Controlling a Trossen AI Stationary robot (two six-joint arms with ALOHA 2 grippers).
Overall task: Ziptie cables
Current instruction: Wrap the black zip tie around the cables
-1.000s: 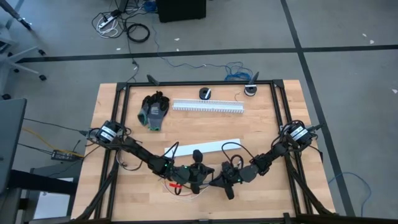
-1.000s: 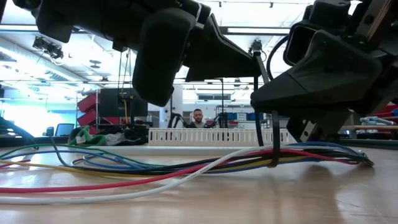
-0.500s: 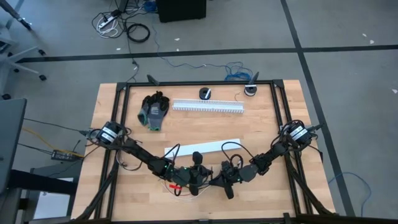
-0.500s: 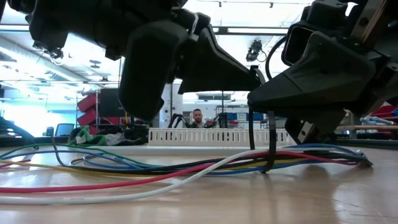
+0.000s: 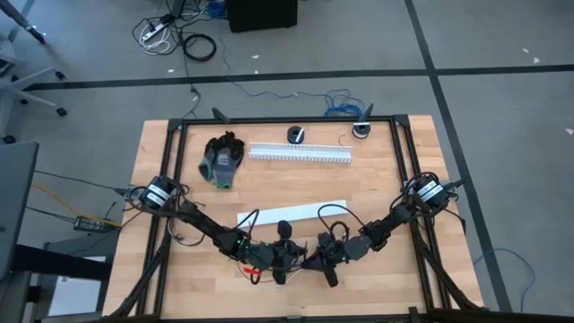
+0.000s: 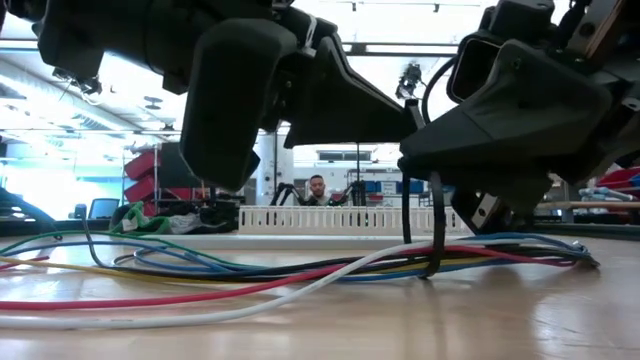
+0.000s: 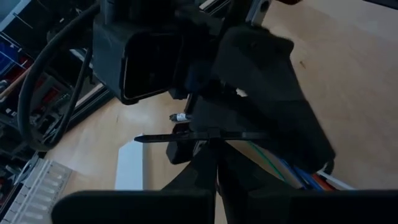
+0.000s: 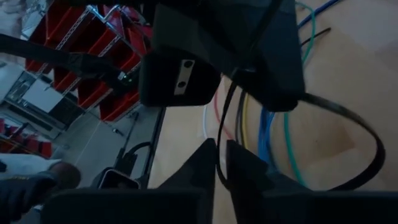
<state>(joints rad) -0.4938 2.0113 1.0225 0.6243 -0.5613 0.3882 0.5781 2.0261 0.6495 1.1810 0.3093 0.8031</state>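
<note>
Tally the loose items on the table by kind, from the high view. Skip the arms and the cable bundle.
Dark glove (could be a stacked pair): 1
White slotted duct: 1
White flat strip: 1
Small round dark items at the far edge: 2
Total: 5

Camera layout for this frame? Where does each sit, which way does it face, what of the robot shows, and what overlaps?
High: above the table, looking straight down; both arms meet near the front edge.
Low: at tabletop height, looking level across the cables to the white duct; both arms hang in from above.
Left wrist: on the left arm, looking past its fingers at a black ziptie.
Right wrist: on the right arm, looking past its fingers at cables and ziptie loop.
Shared: the ziptie and cables show in the low and both wrist views; the duct in high and low.
</note>
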